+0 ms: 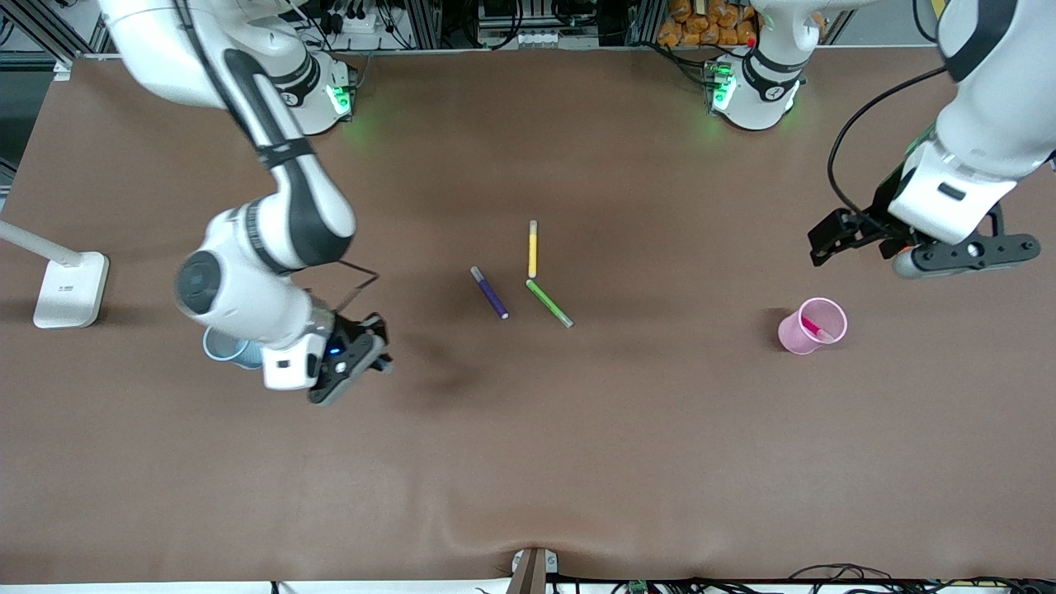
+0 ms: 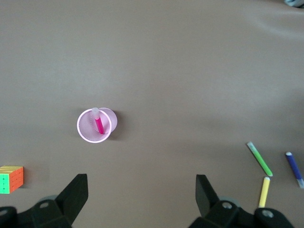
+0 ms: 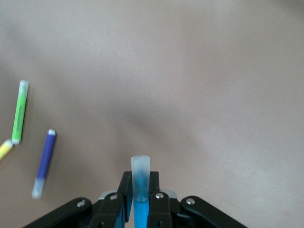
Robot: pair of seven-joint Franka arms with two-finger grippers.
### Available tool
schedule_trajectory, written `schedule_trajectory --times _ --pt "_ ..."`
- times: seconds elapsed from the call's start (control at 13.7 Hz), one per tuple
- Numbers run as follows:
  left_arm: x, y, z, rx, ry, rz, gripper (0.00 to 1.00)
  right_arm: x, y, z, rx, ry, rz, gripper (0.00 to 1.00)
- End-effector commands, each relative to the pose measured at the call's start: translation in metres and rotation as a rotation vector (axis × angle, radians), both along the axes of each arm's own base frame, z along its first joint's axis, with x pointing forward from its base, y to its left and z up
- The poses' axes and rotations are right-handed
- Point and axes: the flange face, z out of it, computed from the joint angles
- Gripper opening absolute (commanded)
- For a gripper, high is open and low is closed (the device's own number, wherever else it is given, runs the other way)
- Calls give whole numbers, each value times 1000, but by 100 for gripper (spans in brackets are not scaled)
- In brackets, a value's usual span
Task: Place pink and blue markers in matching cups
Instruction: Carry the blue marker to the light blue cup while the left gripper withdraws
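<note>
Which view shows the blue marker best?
The right wrist view: the blue marker stands clamped in the right tool, pale cap showing. The front view hides it under that arm; the left wrist view does not show it.

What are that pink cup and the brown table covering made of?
The pink cup looks like thin translucent plastic; the pink marker inside shows through its open mouth. The table covering seems a matte brown fabric or paper sheet; it ripples near the front edge.

High front camera facing the robots over the table (image 1: 528, 462); wrist cameras looking down; all share the purple pen (image 1: 490, 292)
</note>
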Motion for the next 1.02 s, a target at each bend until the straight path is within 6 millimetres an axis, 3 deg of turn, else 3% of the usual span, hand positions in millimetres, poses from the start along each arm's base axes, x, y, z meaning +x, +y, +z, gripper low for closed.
schedule_trajectory --times 0.0,0.15,0.58,0.8,0.95 --pt "-2 29 12 -101 10 -61 100 10 -40 24 73 -47 141 0" --pt "2 52 11 -133 5 -121 100 17 -81 28 135 -98 225 0" --pt "0 56 15 -60 -1 -135 100 12 -202 55 355 -202 423 0" --pt "0 55 16 -61 -1 -137 100 -2 -260 53 508 -264 483 0" --pt "0 54 17 -61 -1 -140 100 -10 -286 52 560 -306 513 0"
